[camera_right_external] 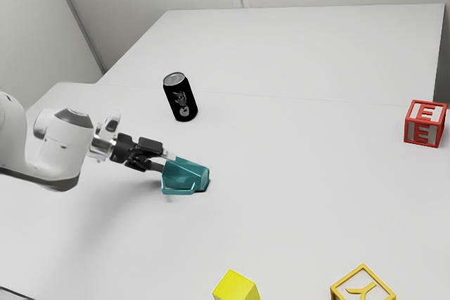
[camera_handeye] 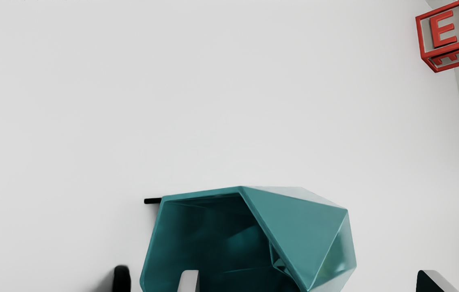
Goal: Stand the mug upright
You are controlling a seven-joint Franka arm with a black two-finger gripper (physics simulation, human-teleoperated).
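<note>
Holding the black two-finger gripper (camera_right_external: 168, 176) wide open at the teal faceted mug (camera_right_external: 187, 173), lying sideways on the white worktop (camera_right_external: 302, 152), toward the exterior view's left.

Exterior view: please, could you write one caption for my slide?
Robot's open gripper at the mouth of a teal mug lying tipped over, black can nearby.

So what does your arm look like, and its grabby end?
My arm is white, with smooth rounded casings and grey trim, then a shiny silver section at the wrist. The gripper is black and blocky, with two fingers ending in pale tips.
</note>
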